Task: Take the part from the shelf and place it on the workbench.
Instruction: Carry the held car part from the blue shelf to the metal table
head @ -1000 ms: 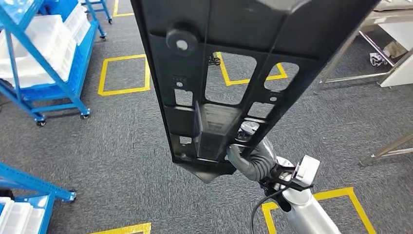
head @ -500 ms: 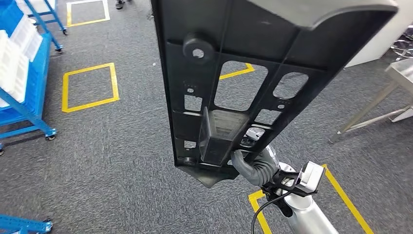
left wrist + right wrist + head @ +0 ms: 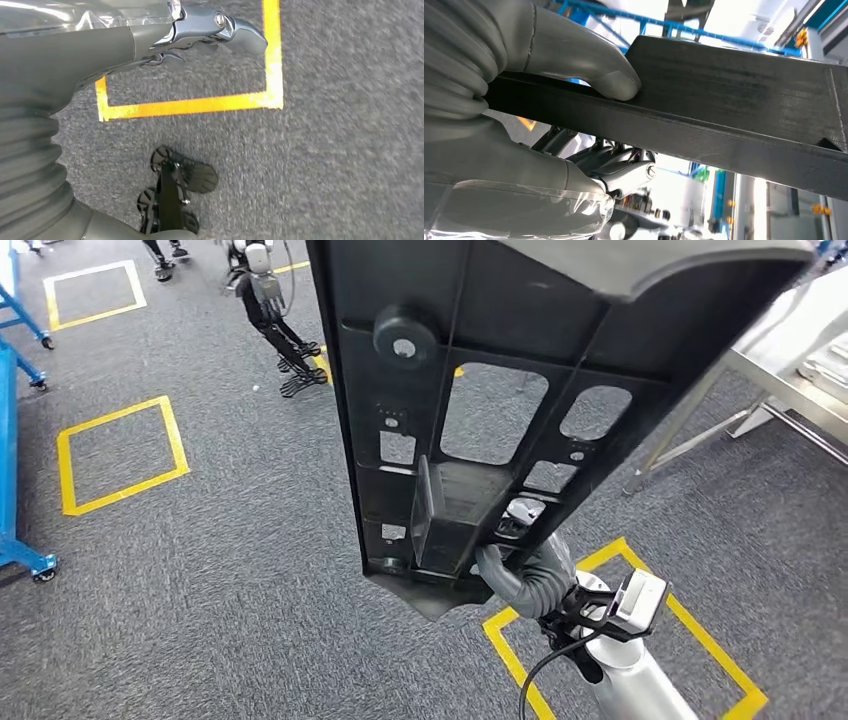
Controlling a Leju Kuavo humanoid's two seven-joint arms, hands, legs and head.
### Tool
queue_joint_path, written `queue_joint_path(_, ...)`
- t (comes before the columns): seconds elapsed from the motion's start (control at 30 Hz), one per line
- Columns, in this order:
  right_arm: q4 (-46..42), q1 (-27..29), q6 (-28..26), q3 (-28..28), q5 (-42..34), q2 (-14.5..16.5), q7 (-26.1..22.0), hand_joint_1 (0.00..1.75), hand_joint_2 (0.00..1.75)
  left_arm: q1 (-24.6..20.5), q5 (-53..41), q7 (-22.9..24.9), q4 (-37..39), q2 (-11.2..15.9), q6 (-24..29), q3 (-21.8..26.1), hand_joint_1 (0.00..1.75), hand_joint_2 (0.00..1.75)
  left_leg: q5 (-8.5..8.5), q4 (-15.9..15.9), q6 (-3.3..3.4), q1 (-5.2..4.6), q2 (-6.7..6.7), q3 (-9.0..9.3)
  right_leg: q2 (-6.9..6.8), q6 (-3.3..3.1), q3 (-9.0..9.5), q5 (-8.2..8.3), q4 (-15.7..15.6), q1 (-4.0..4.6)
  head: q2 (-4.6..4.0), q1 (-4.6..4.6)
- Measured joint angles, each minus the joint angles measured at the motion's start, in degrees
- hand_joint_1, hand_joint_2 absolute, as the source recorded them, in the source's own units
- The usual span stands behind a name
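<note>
Part: We see the long black moulded part (image 3: 470, 430) carried upright in front of the camera in the head view, its ribbed back with cut-outs facing us, well above the grey carpet floor (image 3: 230, 580).
Right robot hand: The right robot hand (image 3: 522, 575) grips the part at its lower end; in the right wrist view the thumb (image 3: 594, 70) presses on one face of a flat black edge while the darker fingers (image 3: 619, 170) curl on the other side.
Left robot hand: The left robot hand (image 3: 150, 40) hangs over the floor, holding nothing that we can see. Its fingers show beyond the grey cover, and they are spread open.
Surroundings: Yellow tape squares (image 3: 120, 455) mark the carpet. A blue wheeled rack (image 3: 15, 440) stands at the left edge. Metal legs of a surface (image 3: 760, 390) enter at the upper right, and another legged machine (image 3: 270, 310) stands at the top of the head view.
Progress: We judge the pick-up done, since the part is off any shelf and in hand.
Remaining: We judge that the carry to the surface and the set-down are not yet done. The part touches no support.
Caution: The single-handed hold at one end of a long part may let it swing, in our judgement.
</note>
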Motion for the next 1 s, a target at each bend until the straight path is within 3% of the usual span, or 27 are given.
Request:
queue_joint_path(0.03, 0.0, 0.0, -0.3, -0.1, 0.1, 0.2, 0.1, 1.75, 1.75, 0.0, -0.1, -0.1, 0.0, -0.1, 0.1, 0.0, 0.00, 1.75, -1.41, 2.2, -0.22, 0.11, -1.32, -0.93, 0.52, -0.29, 0.23, 0.17, -0.3, -0.15, 0.00, -0.10)
queue_joint_path(0.1, 0.0, 0.0, -0.5, -0.2, 0.2, 0.5, 0.2, 1.75, 1.75, 0.1, -0.2, -0.1, 0.0, -0.2, 0.2, 0.1, 0.00, 1.75, -5.07, 9.7, -0.45, 0.22, -3.85, -4.39, 1.65, -0.62, 0.26, 0.28, -0.4, -0.14, 0.00, -0.31)
queue_joint_path(0.13, 0.0, 0.2, -0.5, -0.2, 0.3, 0.7, 0.2, 1.75, 1.75, 0.2, -0.3, -0.1, 0.0, -0.2, 0.4, 0.1, 0.00, 1.75, -6.32, 13.3, -0.53, 0.22, -4.32, -6.18, 2.36, -0.69, 0.24, 0.30, -0.4, -0.08, 0.00, -0.36)
queue_joint_path(0.17, 0.0, 0.4, -0.6, -0.3, 0.6, 0.8, 0.2, 1.75, 1.75, 0.4, -0.4, -0.1, 0.0, -0.2, 0.5, 0.1, 0.00, 1.75, -6.50, 15.2, -0.56, 0.22, -4.50, -7.19, 3.10, -0.70, 0.25, 0.30, -0.4, -0.03, 0.00, -0.37)
queue_joint_path(0.2, 0.0, 0.6, -0.7, -0.2, 0.9, 0.9, 0.2, 1.75, 1.75, 0.4, -0.4, -0.1, 0.0, -0.3, 0.6, 0.1, 0.00, 1.75, -5.56, 14.9, -0.55, 0.23, -4.58, -7.18, 3.86, -0.69, 0.28, 0.30, -0.3, -0.01, 0.00, -0.37)
queue_joint_path(0.23, -0.1, 0.9, -1.0, -0.2, 1.5, 1.1, 0.2, 1.75, 1.75, 0.4, -0.5, -0.1, 0.0, -0.3, 0.7, 0.1, 0.00, 1.75, -3.63, 12.3, -0.49, 0.28, -4.83, -6.04, 4.63, -0.63, 0.34, 0.27, -0.2, -0.02, 0.00, -0.38)
queue_joint_path(0.3, -0.6, 1.2, -1.7, 0.0, 2.7, 1.6, 0.2, 1.75, 1.75, 0.4, -0.7, -0.1, 0.0, -0.4, 0.8, 0.1, 0.00, 1.75, 0.17, 4.3, -0.26, 0.51, -6.85, -2.43, 6.06, -0.33, 0.25, 0.12, 0.2, 0.02, 0.00, -0.39)
queue_joint_path(0.33, -0.9, 1.3, -2.0, 0.1, 3.3, 1.9, 0.4, 1.75, 1.75, 0.4, -0.8, -0.1, 0.0, -0.4, 0.7, 0.1, 0.00, 1.75, 1.07, 1.3, -0.10, 0.62, -7.94, -1.09, 6.75, -0.05, 0.05, 0.10, 0.4, 0.03, 0.00, -0.38)
queue_joint_path(0.4, -1.5, 1.4, -2.4, 0.5, 3.8, 2.1, 0.7, 1.75, 1.75, 0.3, -1.0, -0.2, 0.0, -0.4, 0.6, 0.1, 0.00, 1.75, 1.00, -0.6, 0.35, 0.56, -8.78, -0.23, 7.99, 0.63, -0.46, 0.25, 0.5, -0.06, -0.01, -0.38)
queue_joint_path(0.47, -2.1, 1.6, -2.7, 0.8, 4.0, 2.2, 1.1, 1.75, 1.75, 0.1, -1.2, -0.4, 0.0, -0.5, 0.2, 0.1, 0.00, 1.75, 1.26, -1.0, 1.07, 0.58, -7.59, -0.12, 8.64, 1.32, -0.83, 0.32, 0.6, -0.20, -0.01, -0.37)
queue_joint_path(0.53, -2.6, 1.7, -3.1, 1.0, 4.1, 2.2, 1.4, 1.75, 1.75, -0.2, -1.3, -0.6, 0.0, -0.6, -0.2, 0.1, 0.00, 1.75, 1.60, -1.5, 1.92, 0.67, -6.26, 0.02, 6.42, 1.78, -2.16, -1.40, 3.1, -0.07, 0.00, -0.03)
queue_joint_path(0.6, -3.0, 1.8, -3.4, 1.3, 4.3, 2.2, 1.7, 1.75, 1.75, -0.1, -1.4, -0.6, 0.0, -0.6, -0.2, 0.1, 0.00, 1.75, 1.62, -1.7, 2.42, 0.46, -4.84, 0.03, 3.10, 2.05, -5.51, -4.96, 10.1, -0.05, -0.01, 0.31)
queue_joint_path(0.67, -3.0, 2.1, -3.6, 1.4, 4.5, 2.3, 1.9, 1.75, 1.75, 0.1, -1.4, -0.3, 0.0, -0.6, -0.1, 0.1, 0.00, 1.75, 1.48, -1.6, 2.56, 0.25, -3.31, 0.03, 1.86, 2.26, -8.57, -6.96, 16.3, -0.21, -0.01, 0.34)
queue_joint_path(0.7, -3.0, 2.2, -3.7, 1.5, 4.6, 2.3, 1.9, 1.75, 1.75, 0.1, -1.3, -0.2, 0.0, -0.7, -0.1, 0.1, 0.00, 1.75, 1.40, -1.6, 2.56, 0.21, -2.59, 0.08, 1.63, 2.30, -8.77, -6.52, 16.7, -0.29, 0.00, 0.34)
queue_joint_path(0.77, -3.1, 2.4, -3.9, 1.7, 4.8, 2.3, 2.0, 1.75, 1.75, 0.0, -1.2, 0.1, 0.0, -0.8, -0.1, 0.1, 0.00, 1.75, 1.15, -1.6, 2.36, 0.18, -1.27, 0.34, 0.65, 2.11, -5.59, -3.08, 10.8, -0.33, 0.00, 0.35)
queue_joint_path(0.8, -3.1, 2.4, -4.0, 1.8, 4.9, 2.3, 2.0, 1.75, 1.75, 0.0, -1.1, 0.2, 0.0, -0.8, -0.1, 0.1, 0.00, 1.75, 0.98, -1.6, 2.16, 0.09, -0.69, 0.53, -0.74, 1.85, -3.30, -1.55, 6.5, -0.14, 0.00, 0.35)
queue_joint_path(0.87, -3.2, 2.3, -4.3, 2.1, 5.1, 2.5, 2.0, 1.75, 1.75, 0.0, -0.8, 0.4, 0.0, -0.9, 0.0, 0.2, 0.00, 1.75, 0.63, -1.5, 1.59, -0.17, 0.33, 0.81, -2.59, 1.22, -0.55, -0.09, 1.0, 0.38, 0.00, 0.30)
queue_joint_path(0.9, -3.3, 2.4, -4.4, 2.2, 5.2, 2.6, 2.0, 1.75, 1.75, 0.0, -0.7, 0.5, 0.0, -0.9, 0.1, 0.2, 0.00, 1.75, 0.49, -1.5, 1.29, -0.30, 0.85, 0.93, -2.78, 0.97, -0.32, -0.20, 0.3, 0.62, 0.00, 0.27)
queue_joint_path(0.97, -3.4, 2.5, -4.9, 2.4, 5.5, 2.8, 1.9, 1.75, 1.75, -0.1, -0.7, 0.7, 0.0, -1.0, 0.2, 0.3, 0.00, 1.75, 0.16, -1.5, 0.70, -0.29, 1.62, 1.20, -1.37, 0.52, -0.39, -0.04, 0.1, 0.55, 0.00, 0.26)
queue_joint_path(1.0, -3.6, 2.4, -5.1, 2.5, 5.7, 2.8, 2.0, 1.75, 1.75, -0.2, -0.7, 0.8, 0.0, -1.0, 0.2, 0.3, 0.00, 1.75, -0.41, -0.9, 0.43, -0.19, 0.97, 1.13, -0.73, 0.22, -0.27, 0.05, -0.1, 0.37, 0.00, 0.23)
